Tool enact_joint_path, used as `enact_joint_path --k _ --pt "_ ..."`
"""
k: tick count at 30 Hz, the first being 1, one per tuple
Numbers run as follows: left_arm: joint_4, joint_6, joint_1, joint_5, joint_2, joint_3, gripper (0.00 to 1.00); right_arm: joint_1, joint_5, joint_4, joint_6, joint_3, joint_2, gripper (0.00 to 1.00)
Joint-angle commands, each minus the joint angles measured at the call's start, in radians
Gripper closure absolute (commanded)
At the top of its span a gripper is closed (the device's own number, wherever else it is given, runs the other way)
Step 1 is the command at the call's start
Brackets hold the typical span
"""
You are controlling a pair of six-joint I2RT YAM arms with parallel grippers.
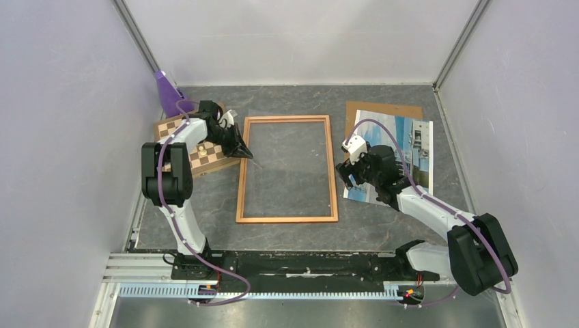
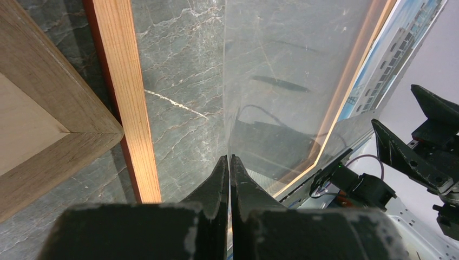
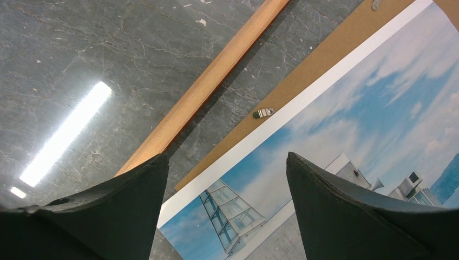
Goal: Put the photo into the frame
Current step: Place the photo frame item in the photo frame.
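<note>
Frame [image 1: 287, 219] lies flat mid-surface [image 1: 300, 236], long side running away from the arm bases, with the grey surface visible through its opening. Photo [image 1: 418, 147] is outside the frame, just right of its right rail. It lies print side up on a brown backing panel [image 1: 382, 109], whose far edge and left strip show past the print. A small metal clip [image 3: 263, 112] sits on that left strip, between the photo's white border and the frame rail. Right gripper [image 3: 226, 156] hovers over the photo's frame-side edge, jaws wide and holding nothing. Left gripper [image 1: 244, 153] is at the frame's left rail, towards the far end, jaws closed together. In the left wrist view the edge of a clear pane [image 2: 292, 70] over the frame opening runs down to the jaw tips; cannot tell whether it is pinched. Chessboard [image 1: 205, 156] lies left of the frame, under the left arm. A purple object [image 1: 166, 90] stands beyond it in the far corner.
</note>
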Motion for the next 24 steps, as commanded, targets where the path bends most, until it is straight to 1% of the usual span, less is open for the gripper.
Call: enact_joint_path --k 1,24 --pt "-0.003 0.072 0.005 0.006 -0.007 0.008 0.98 0.004 0.012 0.023 0.002 0.038 -0.02 0.17" --pt "-0.01 0.088 0.005 0.015 -0.017 -0.01 0.98 0.003 0.021 0.019 -0.005 0.034 -0.022 0.17"
